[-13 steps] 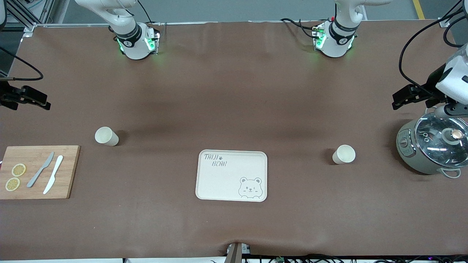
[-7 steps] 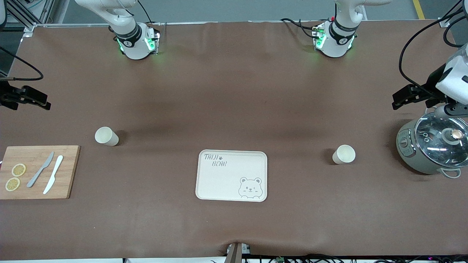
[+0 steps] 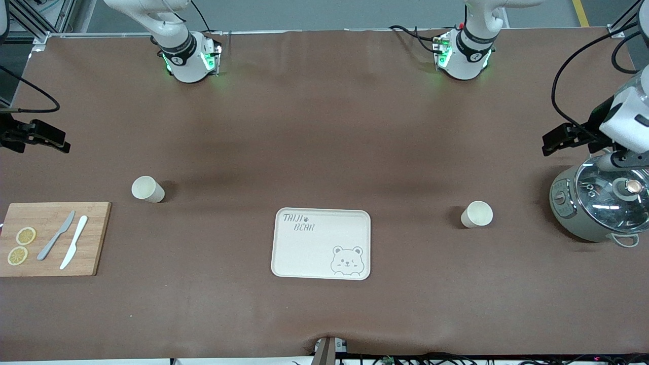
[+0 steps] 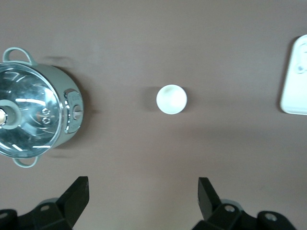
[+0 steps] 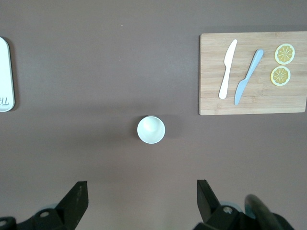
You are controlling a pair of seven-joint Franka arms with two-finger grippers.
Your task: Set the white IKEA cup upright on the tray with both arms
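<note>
Two white cups stand upright, open end up, on the brown table. One cup (image 3: 147, 189) is toward the right arm's end and also shows in the right wrist view (image 5: 151, 129). The other cup (image 3: 476, 214) is toward the left arm's end and also shows in the left wrist view (image 4: 171, 99). The cream bear tray (image 3: 321, 253) lies between them, nearer the front camera, and holds nothing. My left gripper (image 3: 546, 143) hangs open and empty (image 4: 144, 199) high above the table beside the pot. My right gripper (image 3: 66, 143) hangs open and empty (image 5: 142, 199) high above its end of the table.
A grey pot with a glass lid (image 3: 598, 205) stands at the left arm's end, close under the left hand. A wooden cutting board (image 3: 91, 238) with two knives and two lemon slices lies at the right arm's end. Tray edges show in both wrist views.
The left arm's hand has shifted slightly beside the pot. The right arm, the cups and the tray have not moved.
</note>
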